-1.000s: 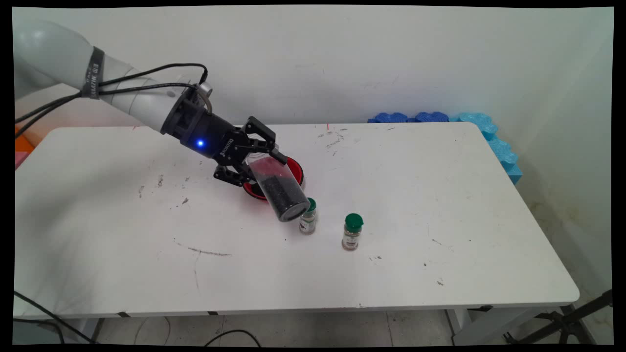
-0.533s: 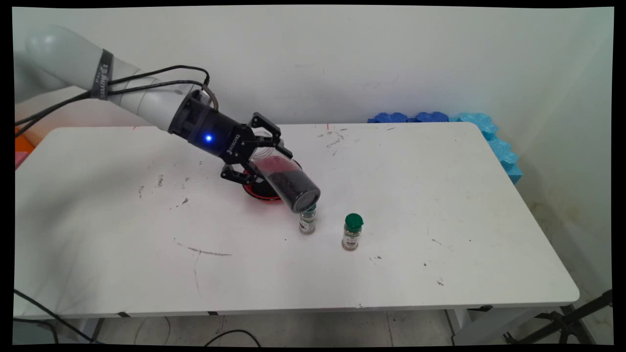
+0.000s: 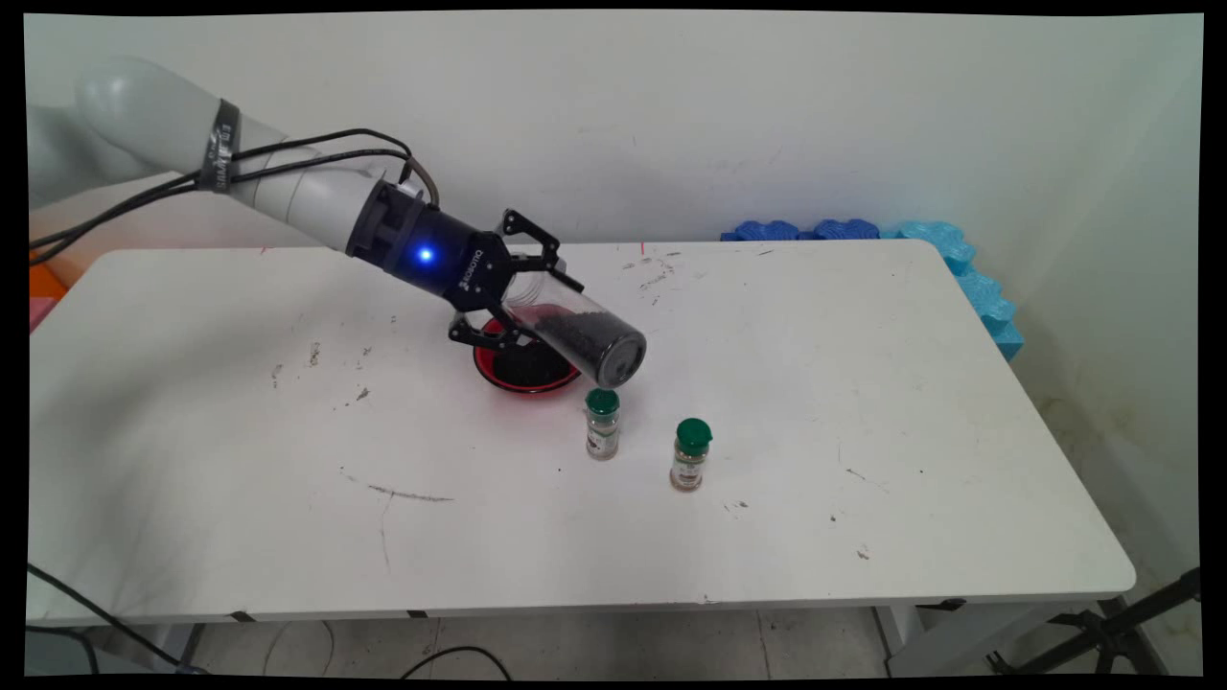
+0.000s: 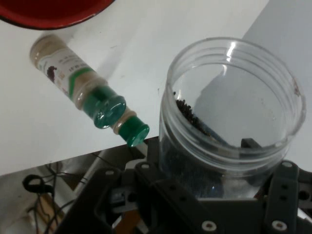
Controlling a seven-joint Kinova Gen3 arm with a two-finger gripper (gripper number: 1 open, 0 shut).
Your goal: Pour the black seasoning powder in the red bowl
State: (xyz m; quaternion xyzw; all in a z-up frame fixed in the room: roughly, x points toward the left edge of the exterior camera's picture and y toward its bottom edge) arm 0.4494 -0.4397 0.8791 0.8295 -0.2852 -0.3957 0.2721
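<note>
My gripper (image 3: pixel 535 295) is shut on a clear plastic jar (image 3: pixel 585 335) partly filled with black granules. The jar is held tilted over the table, its base pointing down to the right and its open mouth (image 4: pixel 234 97) towards the hand. Just below and left of it lies a red bowl (image 3: pixel 498 369) with black granules inside; its rim (image 4: pixel 48 14) shows in the hand view. Two small spice bottles with green caps stand in front: one (image 3: pixel 602 424) right under the jar's base, the other (image 3: pixel 690 454) further right. In the hand view the gripper (image 4: pixel 219 175) clasps the jar beside the nearer bottle (image 4: pixel 78 78).
Blue foam pieces (image 3: pixel 863 230) lie along the table's far right corner and right side (image 3: pixel 992 307). An orange object (image 3: pixel 43 283) sits past the left edge. Black cables hang from the arm and lie on the floor in front.
The arm has moved right with the jar, which has swung from steeply tilted to flatter. The left spice bottle, half hidden before, now shows whole.
</note>
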